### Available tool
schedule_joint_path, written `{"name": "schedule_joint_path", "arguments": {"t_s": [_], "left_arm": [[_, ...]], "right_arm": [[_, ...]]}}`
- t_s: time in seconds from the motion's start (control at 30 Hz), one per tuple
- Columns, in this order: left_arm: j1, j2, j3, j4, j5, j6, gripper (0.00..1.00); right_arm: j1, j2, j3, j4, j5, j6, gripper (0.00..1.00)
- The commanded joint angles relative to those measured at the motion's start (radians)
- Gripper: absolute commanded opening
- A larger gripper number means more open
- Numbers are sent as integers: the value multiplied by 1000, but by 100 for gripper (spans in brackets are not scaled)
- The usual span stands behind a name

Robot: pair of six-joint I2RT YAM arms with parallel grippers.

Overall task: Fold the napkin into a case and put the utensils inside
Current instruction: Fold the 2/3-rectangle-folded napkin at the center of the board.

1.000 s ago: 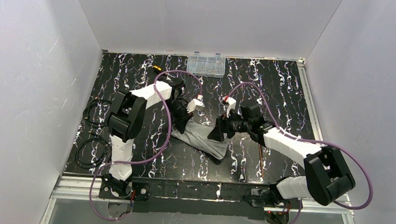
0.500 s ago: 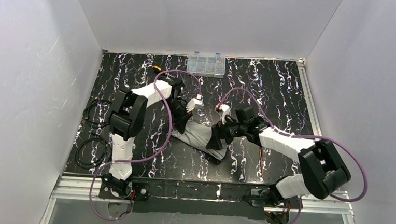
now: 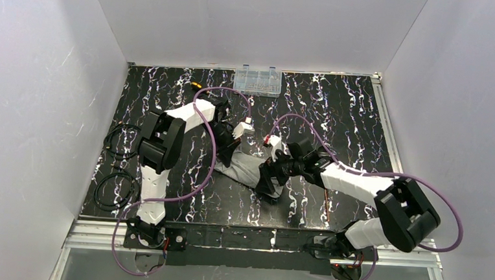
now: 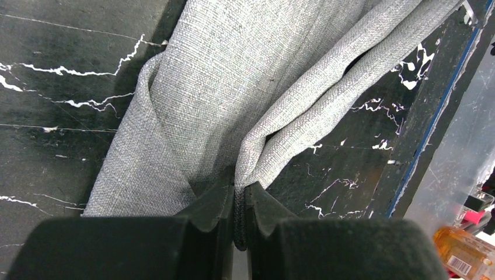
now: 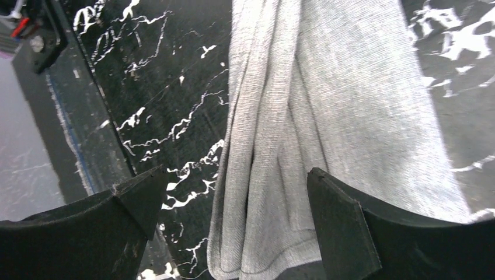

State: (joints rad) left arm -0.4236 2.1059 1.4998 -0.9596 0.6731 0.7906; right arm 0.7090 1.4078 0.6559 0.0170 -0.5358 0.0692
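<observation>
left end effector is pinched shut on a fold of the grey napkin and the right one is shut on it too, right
Half right. The left end effector is shut on a fold of the napkin, but the right end effector is open, its jaws spread wide with the cloth between them, as the right wrist view shows.

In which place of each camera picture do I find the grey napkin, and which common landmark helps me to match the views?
Top external: the napkin lies at the table's centre, between the two arms.
Left wrist: the napkin fills the upper middle, one fold pinched by the left gripper.
Right wrist: the napkin runs centre to right, framed by the open right gripper.
Shared landmark: the black, white-veined table.
</observation>
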Motion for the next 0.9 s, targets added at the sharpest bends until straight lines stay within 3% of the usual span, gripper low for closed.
{"name": "schedule_joint_path", "arguments": {"t_s": [0.0, 0.1, 0.27, 0.53, 0.73, 0.8, 0.87], "left_arm": [[10, 3, 28, -47, 30, 7, 3], [12, 6, 33, -58, 31, 11, 3], [18, 11, 40, -63, 31, 13, 3], [24, 9, 39, -66, 29, 13, 3], [27, 5, 30, -67, 31, 12, 2], [26, 5, 29, -66, 32, 12, 2], [26, 6, 29, -67, 30, 11, 2]], "right_arm": [[46, -91, 19, -83, 177, -108, 99], [61, -125, 30, -136, 212, -138, 99], [62, -142, 10, -147, 138, -151, 99], [61, -17, 62, -158, 11, -184, 99], [58, -29, 54, -129, 55, -158, 98], [58, -69, 37, -107, 124, -136, 90], [58, -104, 20, -96, 168, -125, 73]]}}
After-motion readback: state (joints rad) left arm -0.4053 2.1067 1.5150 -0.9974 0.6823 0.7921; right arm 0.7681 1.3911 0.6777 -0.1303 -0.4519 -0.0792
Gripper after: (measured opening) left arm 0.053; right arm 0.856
